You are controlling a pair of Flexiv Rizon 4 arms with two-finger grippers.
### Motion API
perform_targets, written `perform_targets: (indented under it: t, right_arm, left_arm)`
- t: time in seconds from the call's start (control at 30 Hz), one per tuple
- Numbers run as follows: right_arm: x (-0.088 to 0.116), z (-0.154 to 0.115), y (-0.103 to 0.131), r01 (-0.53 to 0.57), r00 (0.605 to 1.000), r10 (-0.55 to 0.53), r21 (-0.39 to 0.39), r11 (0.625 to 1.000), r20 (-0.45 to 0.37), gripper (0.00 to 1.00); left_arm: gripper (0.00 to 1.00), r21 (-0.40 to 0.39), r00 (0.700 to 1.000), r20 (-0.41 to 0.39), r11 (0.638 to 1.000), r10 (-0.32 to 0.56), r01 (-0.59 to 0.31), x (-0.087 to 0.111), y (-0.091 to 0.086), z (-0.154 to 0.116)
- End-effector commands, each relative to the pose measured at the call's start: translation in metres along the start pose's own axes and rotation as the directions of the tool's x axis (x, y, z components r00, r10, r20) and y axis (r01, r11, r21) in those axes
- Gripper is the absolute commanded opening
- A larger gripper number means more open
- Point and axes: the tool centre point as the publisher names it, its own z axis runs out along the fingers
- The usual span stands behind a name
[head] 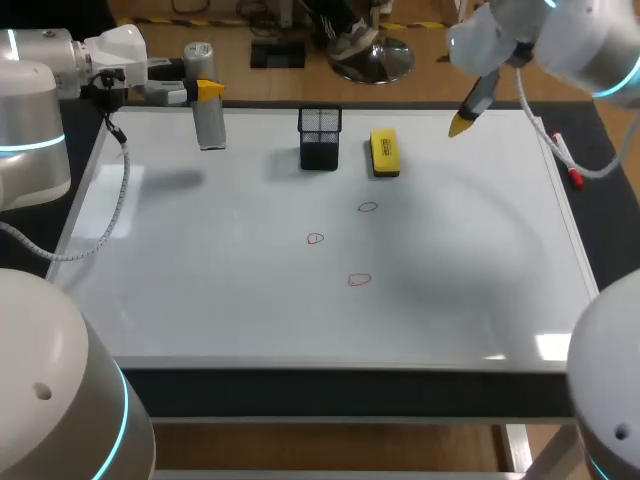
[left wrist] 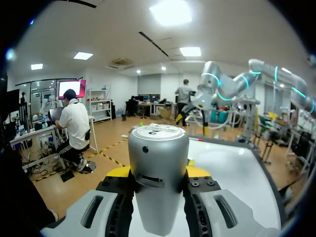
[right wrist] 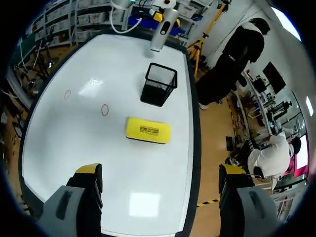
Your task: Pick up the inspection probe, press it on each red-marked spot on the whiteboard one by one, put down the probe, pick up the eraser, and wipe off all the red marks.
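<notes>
Red marks, three small rings (head: 359, 280), lie around the middle of the whiteboard (head: 250, 320), well apart from everything else. Farther back, near the far edge, a black mesh holder (head: 320, 138) stands upright with the yellow eraser (head: 384, 152) just beside it on the right, flat on the board. Over the far left corner the left gripper (head: 208, 90) is clamped on the upright grey inspection probe (head: 209, 125). Over the far right corner the right gripper (right wrist: 160, 173) hangs with its fingers wide apart, holding nothing.
</notes>
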Motion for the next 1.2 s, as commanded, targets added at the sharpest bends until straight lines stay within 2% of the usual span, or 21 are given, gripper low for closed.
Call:
perform_targets:
  t: [0.03,0.43,0.47,0.57,0.77,0.83,0.87,0.93,1.03,1.2]
  right_arm:
    - [-0.004,-0.006,0.004,0.235,0.867,-0.048,0.323,0.917,-0.497,1.00]
    - [-0.004,-0.006,0.004,0.235,0.867,-0.048,0.323,0.917,-0.497,1.00]
    - [-0.004,-0.002,0.006,0.262,0.861,-0.088,0.289,0.921,-0.501,1.00]
    - [0.000,0.007,0.014,0.361,0.816,-0.181,0.238,0.902,-0.550,1.00]
    - [0.007,0.020,0.006,0.471,0.755,-0.339,0.105,0.876,-0.562,1.00]
    - [0.010,0.024,0.005,0.491,0.734,-0.362,0.082,0.867,-0.575,1.00]
    - [0.011,0.026,0.006,0.529,0.710,-0.400,0.063,0.846,-0.580,1.00]
    - [0.014,0.029,0.006,0.559,0.687,-0.443,0.029,0.829,-0.576,1.00]
    - [0.018,0.034,0.008,0.623,0.641,-0.517,-0.009,0.782,-0.568,1.00]
    - [0.025,0.049,0.019,0.742,0.512,-0.630,-0.069,0.667,-0.584,1.00]
  left_arm:
    - [0.00,0.000,1.000,-0.002,1.000,0.000,0.000,-0.001,-0.001,-0.001]
    - [0.00,0.000,1.000,-0.002,1.000,0.000,0.000,-0.001,-0.001,-0.001]
    - [0.00,0.000,1.000,-0.002,1.000,0.000,0.000,-0.001,-0.001,-0.001]
    - [0.00,0.000,1.000,-0.002,1.000,0.000,0.000,-0.001,-0.001,-0.001]
    - [0.00,0.000,1.000,-0.002,1.000,0.000,0.000,-0.001,-0.001,-0.001]
    - [0.00,0.000,1.000,-0.002,1.000,0.000,0.000,-0.001,-0.001,-0.001]
    - [0.00,0.000,1.000,-0.002,1.000,0.000,0.000,-0.001,-0.001,-0.001]
    - [0.00,0.000,1.000,-0.002,1.000,0.000,0.000,-0.001,-0.001,-0.001]
    - [0.00,0.000,1.000,-0.002,1.000,0.000,0.000,-0.001,-0.001,-0.001]
    - [0.00,0.000,1.000,-0.002,1.000,0.000,0.000,-0.001,-0.001,-0.001]
